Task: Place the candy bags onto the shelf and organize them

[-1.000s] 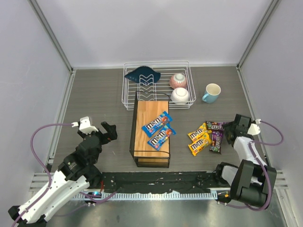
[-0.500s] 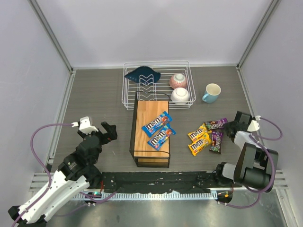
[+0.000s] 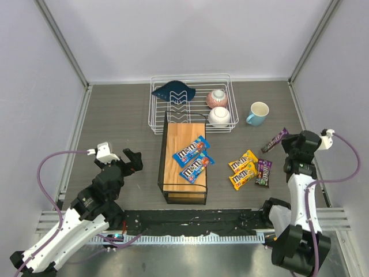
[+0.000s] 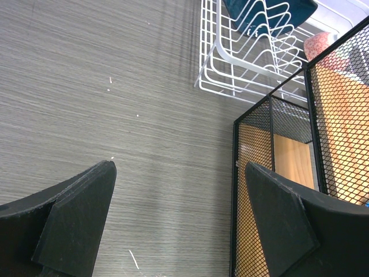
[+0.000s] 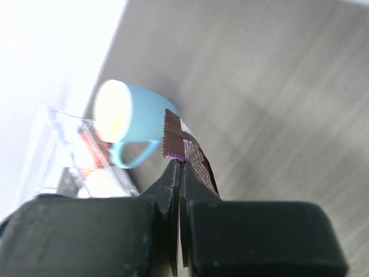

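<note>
Fingers (image 4: 75,219) of the left gripper (image 3: 134,161) are spread wide with nothing between them, above the table (image 3: 121,121) just left of the shelf (image 3: 183,134).

Right of the shelf, two yellow packets (image 3: 242,161) are laid on the table side by side and touching. Their long axes are parallel, running near-left to far-right. A purple packet (image 3: 263,172) is laid just beside them on the right, with its long axis roughly near to far.

On the shelf's wooden top, two blue packets (image 3: 191,150) are laid side by side on the same near-left to far-right diagonal.

Farther back, the right gripper (image 5: 179,167) is pressed together on an edge of a second purple packet (image 3: 275,139), which is held off the table. In the top view its long axis is set near-left to far-right. In the wrist view one end is seen projecting past the fingertips, in front of a light-blue mug (image 3: 258,113).

Behind the shelf, a white wire rack (image 3: 154,115) is loaded with two bowls (image 3: 219,116) and a dark blue item (image 3: 176,91).
</note>
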You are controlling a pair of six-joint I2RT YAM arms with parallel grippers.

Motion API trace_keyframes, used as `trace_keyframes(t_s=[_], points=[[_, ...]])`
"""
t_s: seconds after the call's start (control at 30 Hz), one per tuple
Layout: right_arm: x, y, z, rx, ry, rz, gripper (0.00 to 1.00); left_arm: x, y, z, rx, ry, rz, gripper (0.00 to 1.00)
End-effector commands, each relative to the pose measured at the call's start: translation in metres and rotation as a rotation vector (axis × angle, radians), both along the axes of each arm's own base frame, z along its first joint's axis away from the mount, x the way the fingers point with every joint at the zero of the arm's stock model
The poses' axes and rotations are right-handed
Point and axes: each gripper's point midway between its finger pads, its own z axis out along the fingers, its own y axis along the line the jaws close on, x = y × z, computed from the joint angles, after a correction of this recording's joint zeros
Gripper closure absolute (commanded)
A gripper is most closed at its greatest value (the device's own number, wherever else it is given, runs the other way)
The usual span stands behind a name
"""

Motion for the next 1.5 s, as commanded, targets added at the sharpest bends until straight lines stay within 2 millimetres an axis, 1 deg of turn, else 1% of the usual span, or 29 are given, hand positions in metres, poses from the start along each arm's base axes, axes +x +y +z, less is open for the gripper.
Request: trace_keyframes(t_s=[0.0,0.07,0.1,0.17,0.2,0.23,0.27,0.3,0.33,0.37,0.4,0.47,0.5,0.57,0.6,0.63,0.67,0.7,0.73,0.83,0.9,0.93,1.0,1.03,1.1,1.17,1.2,1.33,1.47], points=[[0.008,0.007,0.099,-0.088,-0.193,0.071,0.99,0.003,-0.003,0.007,-0.012,-0.025,-0.005,0.0],[0.013,0.027,0.119,-0.048,-0.244,0.169,0.99,0.003,-0.004,0.007,-0.013,-0.024,-0.009,0.0],[0.015,0.031,0.134,-0.045,-0.276,0.187,0.99,0.003,-0.004,0.006,-0.01,-0.021,-0.009,0.0],[0.018,0.044,0.151,-0.018,-0.316,0.237,0.99,0.003,-0.004,0.009,-0.017,-0.028,-0.012,0.0],[0.019,0.049,0.17,-0.028,-0.353,0.253,0.99,0.003,-0.004,0.008,-0.017,-0.027,-0.012,0.0],[0.019,0.054,0.18,-0.032,-0.373,0.267,0.99,0.002,-0.004,0.008,-0.017,-0.027,-0.013,0.0],[0.021,0.071,0.19,-0.027,-0.392,0.318,0.99,0.002,-0.004,0.01,-0.02,-0.03,-0.013,0.0],[0.021,0.076,0.21,-0.045,-0.426,0.321,0.99,0.002,-0.005,0.011,-0.022,-0.032,-0.015,0.0],[0.023,0.088,0.217,-0.045,-0.432,0.351,0.99,0.002,-0.005,0.011,-0.023,-0.032,-0.016,0.0],[0.023,0.113,0.225,-0.04,-0.446,0.415,0.99,0.002,-0.005,0.012,-0.026,-0.035,-0.018,0.0],[0.023,0.121,0.241,-0.054,-0.476,0.419,0.99,0.002,-0.005,0.014,-0.03,-0.036,-0.017,0.0],[0.027,0.144,0.25,-0.055,-0.493,0.447,0.99,0.002,-0.007,0.018,-0.039,-0.037,-0.023,0.0],[0.023,0.17,0.258,-0.037,-0.513,0.515,0.99,0.002,-0.007,0.02,-0.039,-0.037,-0.023,0.0],[0.029,0.189,0.26,-0.029,-0.519,0.537,0.99,0.003,-0.008,0.024,-0.037,-0.03,-0.024,0.0],[0.026,0.211,0.263,-0.016,-0.527,0.587,0.99,0.003,-0.008,0.026,-0.035,-0.026,-0.025,0.0],[0.027,0.219,0.267,-0.021,-0.543,0.588,0.99,0.003,-0.009,0.028,-0.031,-0.022,-0.025,0.0],[0.031,0.23,0.262,-0.024,-0.529,0.6,0.99,0.004,-0.009,0.027,-0.025,-0.013,-0.024,0.0],[0.024,0.253,0.263,-0.017,-0.536,0.655,0.99,0.004,-0.009,0.027,-0.022,-0.011,-0.021,0.0],[0.026,0.256,0.265,-0.032,-0.547,0.635,0.99,0.004,-0.009,0.027,-0.02,-0.006,-0.022,0.0],[0.024,0.294,0.259,-0.042,-0.545,0.691,0.99,0.005,-0.01,0.022,-0.007,0.011,-0.021,0.0],[0.027,0.308,0.257,-0.044,-0.556,0.675,0.99,0.005,-0.009,0.021,-0.007,0.012,-0.018,0.0],[0.023,0.321,0.261,-0.028,-0.583,0.69,0.99,0.005,-0.009,0.021,-0.008,0.011,-0.018,0.0],[0.027,0.329,0.25,-0.034,-0.578,0.662,0.99,0.004,-0.008,0.023,-0.014,0.003,-0.017,0.0],[0.026,0.335,0.256,-0.013,-0.612,0.653,0.99,0.003,-0.008,0.023,-0.014,0.001,-0.016,0.0],[0.028,0.345,0.243,-0.015,-0.604,0.629,0.99,0.003,-0.007,0.022,-0.018,-0.004,-0.014,0.0],[0.026,0.354,0.242,0.001,-0.621,0.604,0.99,0.002,-0.006,0.023,-0.024,-0.007,-0.015,0.0],[0.029,0.351,0.241,0.004,-0.622,0.564,0.99,0.002,-0.006,0.023,-0.028,-0.009,-0.013,0.0],[0.031,0.361,0.223,0.031,-0.593,0.515,0.99,0.001,-0.005,0.021,-0.026,-0.003,-0.012,0.0],[0.019,0.369,0.21,0.006,-0.563,0.456,0.99,0.0,-0.004,0.019,-0.028,0.0,-0.009,0.0]])
